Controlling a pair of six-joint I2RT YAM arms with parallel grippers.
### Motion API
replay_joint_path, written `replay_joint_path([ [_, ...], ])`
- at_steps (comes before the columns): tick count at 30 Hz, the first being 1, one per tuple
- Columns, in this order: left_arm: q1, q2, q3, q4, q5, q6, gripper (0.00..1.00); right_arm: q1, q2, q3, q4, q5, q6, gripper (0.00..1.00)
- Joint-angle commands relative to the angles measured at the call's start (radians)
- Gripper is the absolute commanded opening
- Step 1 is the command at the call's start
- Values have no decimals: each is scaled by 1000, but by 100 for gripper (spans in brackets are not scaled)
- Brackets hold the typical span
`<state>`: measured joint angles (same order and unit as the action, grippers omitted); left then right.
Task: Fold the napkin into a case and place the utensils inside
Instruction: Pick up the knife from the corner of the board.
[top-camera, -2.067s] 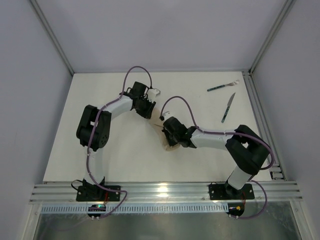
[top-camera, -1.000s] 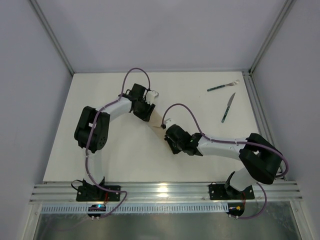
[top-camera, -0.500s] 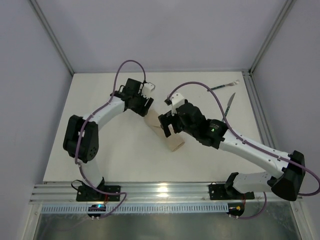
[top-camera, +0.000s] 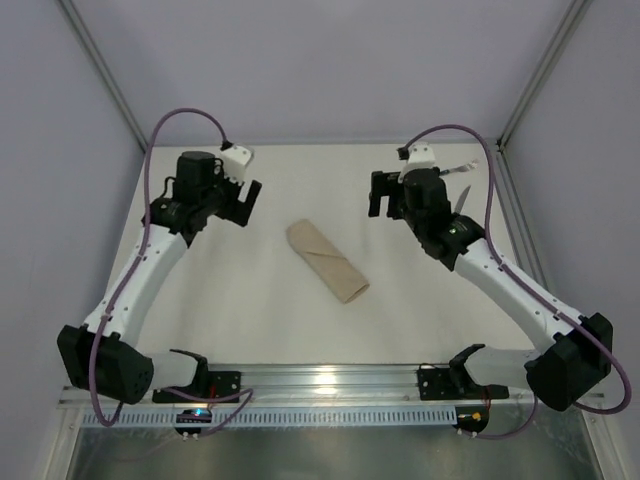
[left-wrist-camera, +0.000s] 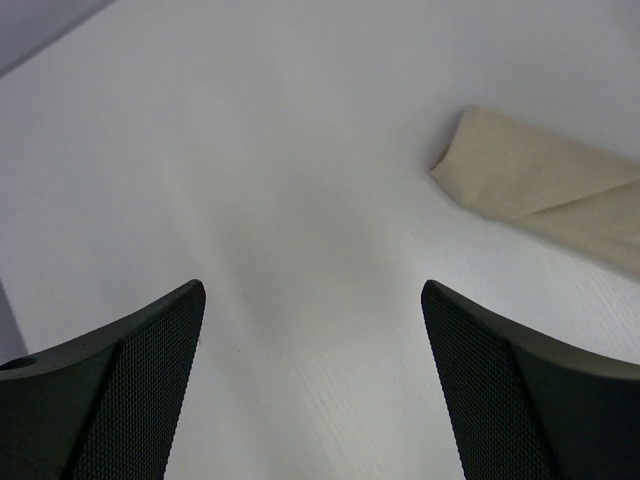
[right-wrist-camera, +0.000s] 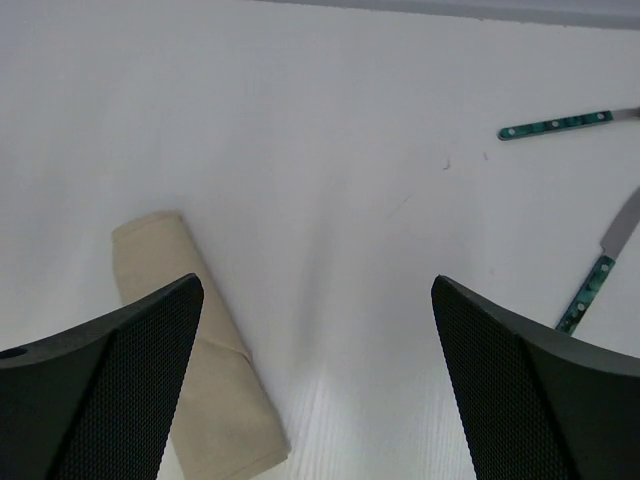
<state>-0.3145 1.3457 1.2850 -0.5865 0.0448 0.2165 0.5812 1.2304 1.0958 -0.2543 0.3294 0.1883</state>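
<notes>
One folded case is lying between two grippers, the left gripper off its left side, the right gripper off its right, both spread wide and gripping nothing. Two utensils, a fork and a knife, are resting well right of the case; the right wrist camera is showing both green handles, largely hidden overhead, while the left wrist camera is catching only the case's end.

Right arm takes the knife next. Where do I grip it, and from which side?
I'd grip the knife at its green handle, the end nearer the right gripper, whose jaws stand open. It lies flat on the table, clear of the fork, so come straight down from above with the jaws across the slim handle, not the blade.
</notes>
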Motion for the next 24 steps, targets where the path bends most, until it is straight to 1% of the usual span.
replay_joint_path([
  [1, 105, -98, -29, -70, -2, -20, 91, -113, 11, 47, -15, 20, 86, 99],
  [2, 130, -117, -48, -81, 1, -22, 92, -195, 12, 50, -42, 32, 105, 99],
  [3, 176, -155, -62, -93, -2, -25, 94, -237, 20, 55, -72, 48, 141, 98],
  [4, 198, -177, -79, -92, -5, -29, 95, -285, 24, 55, -123, 33, 157, 96],
  [5, 213, -197, -122, -88, -8, -37, 98, -384, 29, 49, -135, 5, 169, 92],
  [7, 248, -246, -168, -67, -34, -35, 99, -492, 43, 4, -132, -70, 204, 83],
  [8, 252, -250, -196, -65, -34, -46, 99, -545, 52, -19, -125, -137, 221, 79],
  [9, 253, -244, -203, -70, -66, -52, 99, -646, 64, -60, -116, -173, 238, 72],
  [10, 255, -226, -207, -76, -77, -60, 99, -681, 95, -77, -91, -196, 256, 68],
  [12, 255, -208, -217, -75, -88, -68, 99, -713, 141, -94, -77, -187, 254, 63],
  [13, 258, -201, -220, -73, -89, -68, 99, -716, 170, -85, -82, -169, 244, 63],
  [15, 259, -198, -227, -62, -77, -71, 99, -716, 268, -36, -95, -130, 223, 63],
  [16, 258, -200, -227, -62, -71, -71, 99, -716, 300, -18, -106, -127, 214, 63],
  [17, 259, -204, -228, -64, -66, -69, 99, -716, 366, 5, -112, -127, 203, 63],
  [20, 259, -209, -234, -64, -62, -69, 99, -716, 457, 94, -145, -109, 178, 63],
  [21, 259, -210, -236, -62, -66, -68, 99, -718, 515, 137, -157, -99, 172, 63],
  [24, 259, -217, -242, -59, -75, -66, 99, -718, 607, 193, -200, -61, 152, 63],
])
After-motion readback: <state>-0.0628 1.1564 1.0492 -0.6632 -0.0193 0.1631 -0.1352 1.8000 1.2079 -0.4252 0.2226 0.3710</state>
